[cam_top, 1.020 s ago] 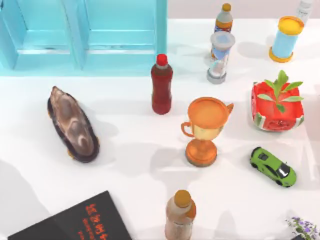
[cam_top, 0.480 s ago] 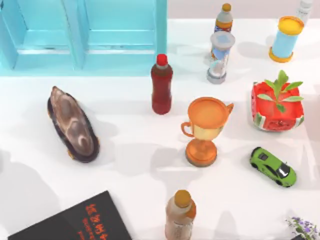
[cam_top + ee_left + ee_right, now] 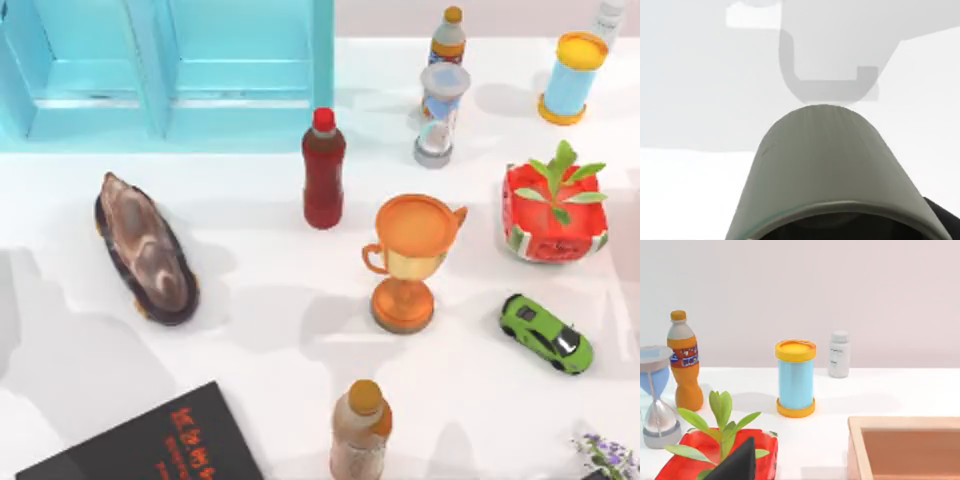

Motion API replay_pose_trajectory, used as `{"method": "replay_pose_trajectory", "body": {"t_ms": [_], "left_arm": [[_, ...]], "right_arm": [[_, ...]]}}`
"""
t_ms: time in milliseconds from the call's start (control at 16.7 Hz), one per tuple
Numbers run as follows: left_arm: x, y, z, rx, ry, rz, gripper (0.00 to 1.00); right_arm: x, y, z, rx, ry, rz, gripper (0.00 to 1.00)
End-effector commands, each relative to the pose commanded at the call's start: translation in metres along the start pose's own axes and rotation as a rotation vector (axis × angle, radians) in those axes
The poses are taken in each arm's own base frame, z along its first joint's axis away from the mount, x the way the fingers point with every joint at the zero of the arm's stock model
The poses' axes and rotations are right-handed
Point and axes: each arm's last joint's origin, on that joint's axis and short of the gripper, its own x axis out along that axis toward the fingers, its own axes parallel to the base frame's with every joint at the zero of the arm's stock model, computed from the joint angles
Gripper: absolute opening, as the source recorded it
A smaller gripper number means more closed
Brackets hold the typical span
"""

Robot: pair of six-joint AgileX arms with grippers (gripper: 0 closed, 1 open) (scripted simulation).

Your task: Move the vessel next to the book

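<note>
White table, pale wall behind

We've got a turquoise cabinet (image 3: 170,70) far left and soft shadows across the tabletop (image 3: 270,330).

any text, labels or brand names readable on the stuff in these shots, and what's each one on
Nothing can be quoted letter for letter.
book: red-orange lettering on the black cover, too blurred to read.
orange bottle: blue and red brand label, lettering not legible.
small white bottle: faint grey label print, too small to read.
vessel: plain, no markings.
trophy cup and green toy car: no text visible.
</note>
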Motion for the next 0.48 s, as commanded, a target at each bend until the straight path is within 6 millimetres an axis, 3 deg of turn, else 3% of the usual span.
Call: {"method": "replay_pose_trajectory", "body": {"t_ms": [240,480], "left_arm": [[-0.008,0.005,0.053,-0.176,-0.001,-0.007,0.00],[-0.012,-0.004,0.117,-0.407,-0.003,-0.045,0.00]], "right_arm": [[0.000,0.000,0.000,0.000,0.000,0.000,1.00],[0.000,0.000,0.000,0.000,0.000,0.000,1.00]]}}
